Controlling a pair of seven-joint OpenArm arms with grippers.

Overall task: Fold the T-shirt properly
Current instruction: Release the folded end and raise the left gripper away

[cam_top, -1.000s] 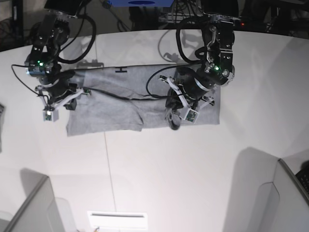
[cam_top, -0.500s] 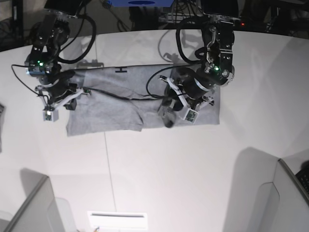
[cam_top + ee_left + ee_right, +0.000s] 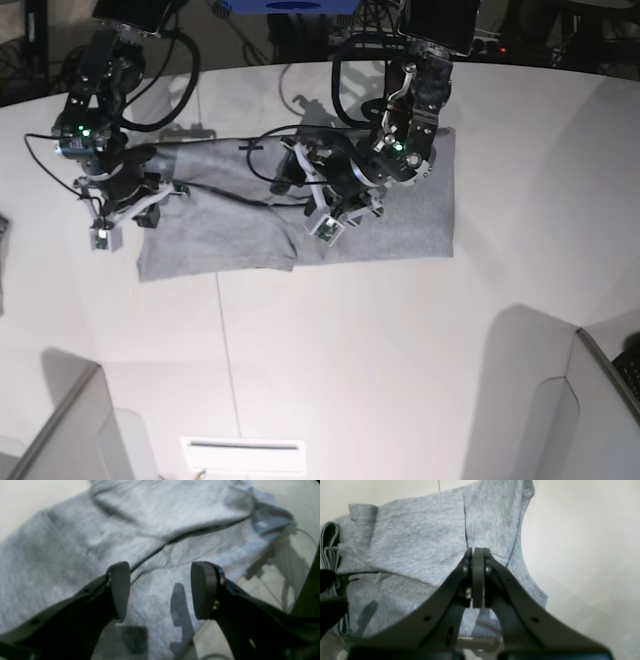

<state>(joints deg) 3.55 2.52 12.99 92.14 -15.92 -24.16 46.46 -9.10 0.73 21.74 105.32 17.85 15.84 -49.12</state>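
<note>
- Lying flat on the white table (image 3: 520, 330), the T-shirt (image 3: 230, 225) is spread as a long grey band across the far half of the base view, folded over on itself with an overlapping flap near its middle.
- Left gripper (image 3: 160, 590) hangs over the shirt's middle with its jaws well apart; nothing sits between the pads (image 3: 120, 590), only grey cloth and their shadows below.
- Left wrist view shows a dark fold line running across the fabric just beyond the pads, and a bunched edge toward the far right corner.
- Right gripper (image 3: 478, 577) is closed tight, pads pressed together, down at the shirt's end on the base view's left.
- Whether any cloth is pinched between those pads cannot be told; the tips sit right over the fabric near a seam and a curved hem edge.
- Right wrist view has bare table to the right of the shirt, and stacked folded layers at the far left edge.
- A small black mark (image 3: 251, 146) shows on the shirt's far edge, between the two arms.
</note>
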